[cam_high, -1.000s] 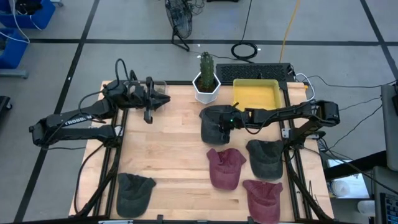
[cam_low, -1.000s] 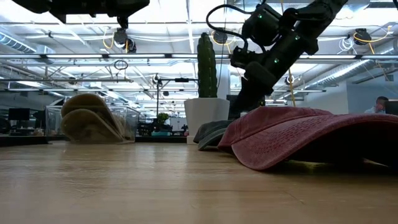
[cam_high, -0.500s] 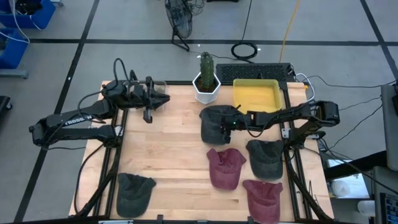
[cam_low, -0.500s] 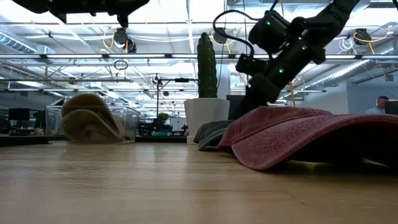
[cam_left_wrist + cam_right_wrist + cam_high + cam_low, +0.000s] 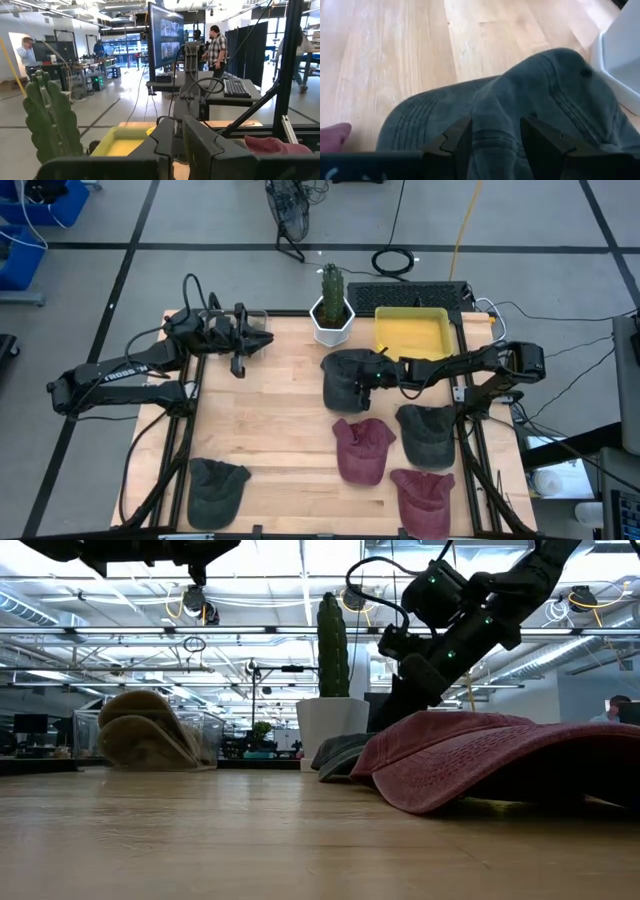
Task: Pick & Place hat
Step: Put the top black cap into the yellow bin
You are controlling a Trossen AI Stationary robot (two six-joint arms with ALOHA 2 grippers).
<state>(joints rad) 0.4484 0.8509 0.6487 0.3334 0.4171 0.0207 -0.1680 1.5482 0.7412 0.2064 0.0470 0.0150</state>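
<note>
At the near left corner of the table (image 5: 260, 410) lies a dark grey cap (image 5: 215, 488), well apart from everything else. The left gripper (image 5: 262, 340) hangs over the far left part of the table, its fingers drawn together with nothing between them. Right of it, at the far edge, a cactus (image 5: 331, 284) stands in a white pot (image 5: 331, 324), and a yellow tray (image 5: 411, 332) sits just to the right of that. The right gripper (image 5: 362, 377) reaches leftward over a dark cap (image 5: 343, 380) lying near the pot; its fingers (image 5: 457, 140) are spread apart and rest against the cap's crown, not clamped on it. Nearer lie a maroon cap (image 5: 361, 448), a second grey cap (image 5: 427, 432) and another maroon cap (image 5: 424, 498).
</note>
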